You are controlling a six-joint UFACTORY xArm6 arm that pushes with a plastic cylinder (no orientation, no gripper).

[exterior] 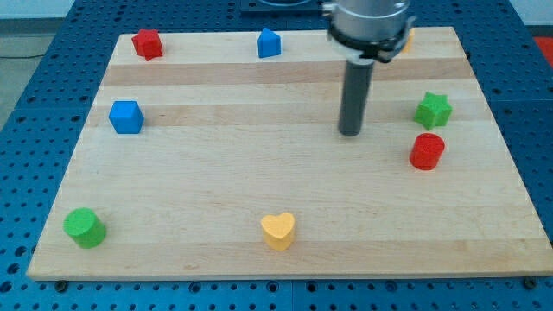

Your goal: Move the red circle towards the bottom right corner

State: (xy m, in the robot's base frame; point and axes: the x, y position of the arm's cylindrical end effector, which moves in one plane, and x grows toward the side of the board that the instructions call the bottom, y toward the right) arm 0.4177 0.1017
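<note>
My tip (350,133) rests on the board (259,173), touching nothing (a plain rod, no jaws), left of the red circle (427,151), which sits just below the green star (433,110). No readable writing.

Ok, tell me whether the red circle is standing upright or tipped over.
Upright: the red circle sits on its flat base, round top face up, just below the green star.

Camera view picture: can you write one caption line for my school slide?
My tip rests on the wooden board, up and left of the red circle, not touching it; the green star sits just above.
</note>
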